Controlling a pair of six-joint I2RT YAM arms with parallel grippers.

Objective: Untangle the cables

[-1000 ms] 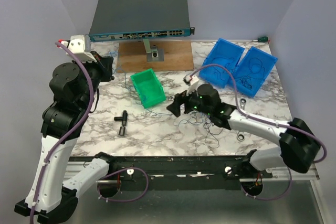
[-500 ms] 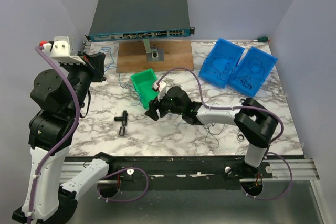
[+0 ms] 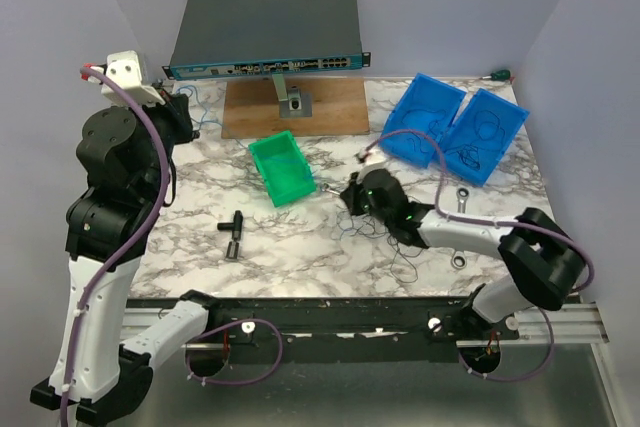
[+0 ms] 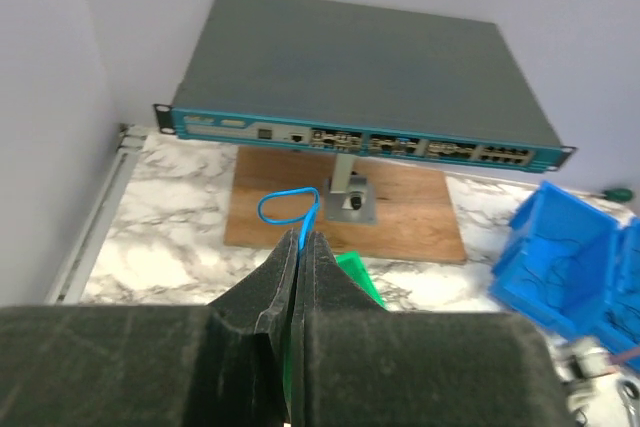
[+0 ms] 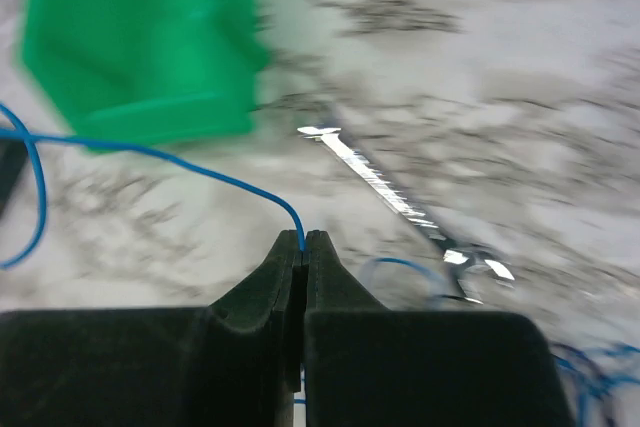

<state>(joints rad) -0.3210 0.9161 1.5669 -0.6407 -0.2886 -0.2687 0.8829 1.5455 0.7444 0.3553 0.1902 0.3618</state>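
The cables are thin blue and dark wires. A loose tangle of them [image 3: 392, 237] lies on the marble table right of centre. My left gripper [image 3: 190, 115] is raised at the far left, shut on a blue cable. In the left wrist view that cable curls in a small loop [image 4: 287, 203] just past the gripper's tips [image 4: 303, 238]. My right gripper [image 3: 350, 193] is low over the table beside the tangle. Its tips [image 5: 304, 239] are shut on a blue cable [image 5: 170, 155] that runs off to the left.
A green bin [image 3: 283, 169] sits left of the right gripper, and two blue bins [image 3: 425, 117] [image 3: 487, 132] holding wires stand at the back right. A network switch [image 3: 265, 32] and a wooden board [image 3: 290, 107] are at the back. A black tool [image 3: 233, 230] and wrenches [image 3: 462, 199] [image 5: 390, 192] lie on the table.
The right gripper went from open to shut on the blue cable. It swung left toward the green bin, then back right. The left arm shifted a little while staying shut.
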